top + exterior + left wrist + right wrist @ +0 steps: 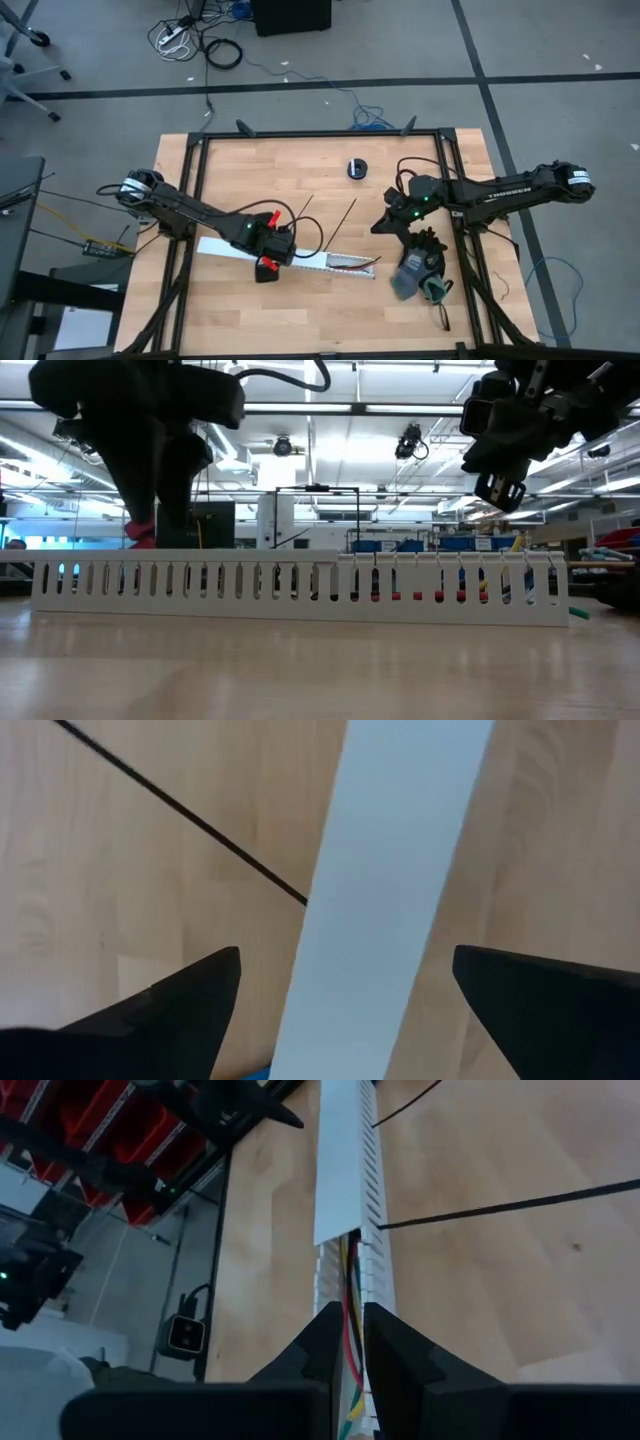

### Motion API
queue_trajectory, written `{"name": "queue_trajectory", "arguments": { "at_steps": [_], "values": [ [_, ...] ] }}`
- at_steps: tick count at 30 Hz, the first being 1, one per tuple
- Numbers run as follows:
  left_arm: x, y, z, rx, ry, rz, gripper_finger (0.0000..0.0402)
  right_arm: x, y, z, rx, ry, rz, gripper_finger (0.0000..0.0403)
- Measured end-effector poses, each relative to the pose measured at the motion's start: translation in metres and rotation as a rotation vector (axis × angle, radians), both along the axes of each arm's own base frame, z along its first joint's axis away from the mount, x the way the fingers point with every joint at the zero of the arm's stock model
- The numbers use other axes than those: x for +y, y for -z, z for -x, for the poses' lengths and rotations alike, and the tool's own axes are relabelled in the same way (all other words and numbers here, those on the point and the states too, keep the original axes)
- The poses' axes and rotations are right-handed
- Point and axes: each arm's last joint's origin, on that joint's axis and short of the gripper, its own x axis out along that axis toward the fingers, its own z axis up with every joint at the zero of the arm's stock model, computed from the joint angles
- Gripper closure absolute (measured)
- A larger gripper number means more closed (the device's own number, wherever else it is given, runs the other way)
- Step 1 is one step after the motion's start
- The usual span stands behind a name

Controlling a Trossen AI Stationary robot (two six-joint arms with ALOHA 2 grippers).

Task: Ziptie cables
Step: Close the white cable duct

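Wooden bench (320,310) inside a black frame. Long white slotted channel (300,257) lies across the bench's middle, angled from left toward the near right; a flat white cover (385,900) sits on most of its length, with the right end uncovered. Cables (350,1320): red, yellow and green wires lie inside the uncovered right end of the channel, their colours showing through the slots in the low view (440,595). Zipties: two thin black strips on the bench just beyond the channel, one (302,208) nearer the left arm, one (344,215) to its right, each slanting away from the channel. Left end effector (340,1010): fingers spread wide apart, straddling the covered channel at its left part, holding nothing. Right end effector (347,1350): fingers together, nothing between them, raised above the bench at the right, pointed along the channel's open end. Small black round object (357,168) on the far middle of the bench. Dark glove-like item (420,265) at the near right.
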Motion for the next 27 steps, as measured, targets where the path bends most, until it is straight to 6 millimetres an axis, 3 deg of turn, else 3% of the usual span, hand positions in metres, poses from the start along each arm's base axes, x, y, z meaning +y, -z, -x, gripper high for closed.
{"name": "queue_trajectory", "arguments": {
  "at_steps": [9, 18, 27],
  "values": [
    [-0.001, 0.001, 0.004, 0.058, 0.049, 0.015, 0.0039, 0.005, 0.001, 0.000, -0.001, -0.029, 0.017, 0.0363],
    [-0.001, 0.030, 0.012, 0.203, 0.051, 0.053, 0.0039, 0.020, 0.001, 0.001, -0.001, -0.079, 0.032, 0.0363],
    [-0.001, 0.035, 0.009, 0.204, 0.047, 0.051, 0.0039, 0.022, 0.001, 0.001, -0.001, -0.071, 0.041, 0.0363]
  ]
}}
